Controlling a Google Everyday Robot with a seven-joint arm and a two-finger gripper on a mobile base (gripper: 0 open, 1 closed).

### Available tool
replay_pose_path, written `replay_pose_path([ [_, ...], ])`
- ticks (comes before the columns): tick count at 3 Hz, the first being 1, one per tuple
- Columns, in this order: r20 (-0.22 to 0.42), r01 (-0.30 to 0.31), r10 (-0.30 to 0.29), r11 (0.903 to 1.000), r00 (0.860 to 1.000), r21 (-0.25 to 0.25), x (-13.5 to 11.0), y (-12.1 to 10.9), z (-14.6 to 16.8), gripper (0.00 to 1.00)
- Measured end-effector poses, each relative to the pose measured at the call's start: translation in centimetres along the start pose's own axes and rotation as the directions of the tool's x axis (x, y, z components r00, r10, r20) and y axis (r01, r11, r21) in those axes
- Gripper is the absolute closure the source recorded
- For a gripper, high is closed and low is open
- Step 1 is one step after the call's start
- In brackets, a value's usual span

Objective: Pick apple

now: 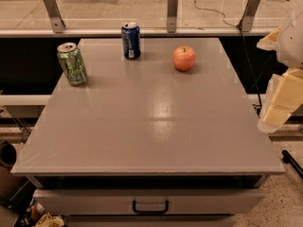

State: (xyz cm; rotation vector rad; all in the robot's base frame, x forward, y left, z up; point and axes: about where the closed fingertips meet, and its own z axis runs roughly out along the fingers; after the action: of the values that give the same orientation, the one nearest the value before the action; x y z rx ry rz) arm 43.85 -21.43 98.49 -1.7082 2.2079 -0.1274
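Note:
The apple [183, 58] is small, round and orange-red with a short dark stem. It sits upright on the grey table top [151, 122], at the far right of centre. My gripper [277, 105] is a pale, blocky shape at the right edge of the view, beyond the table's right side. It hangs well to the right of the apple and nearer the camera, and nothing shows in it.
A blue drink can [130, 40] stands at the far middle of the table. A green can [72, 63] stands at the far left. A glass railing with metal posts [172, 11] runs behind. A drawer with a dark handle [150, 206] lies under the front edge.

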Motion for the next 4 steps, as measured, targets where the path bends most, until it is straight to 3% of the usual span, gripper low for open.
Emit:
replay_pose_path([
  [2,0.032,-0.012,0.011,0.9998,0.999,0.018,-0.2,-1.0,-0.1,0.0],
  [3,0.126,-0.055,0.047,0.9969,0.991,0.057,-0.5,-3.6,0.5,0.0],
  [4,0.266,-0.125,0.096,0.9875,0.959,0.096,-1.2,-6.4,2.6,0.0],
])
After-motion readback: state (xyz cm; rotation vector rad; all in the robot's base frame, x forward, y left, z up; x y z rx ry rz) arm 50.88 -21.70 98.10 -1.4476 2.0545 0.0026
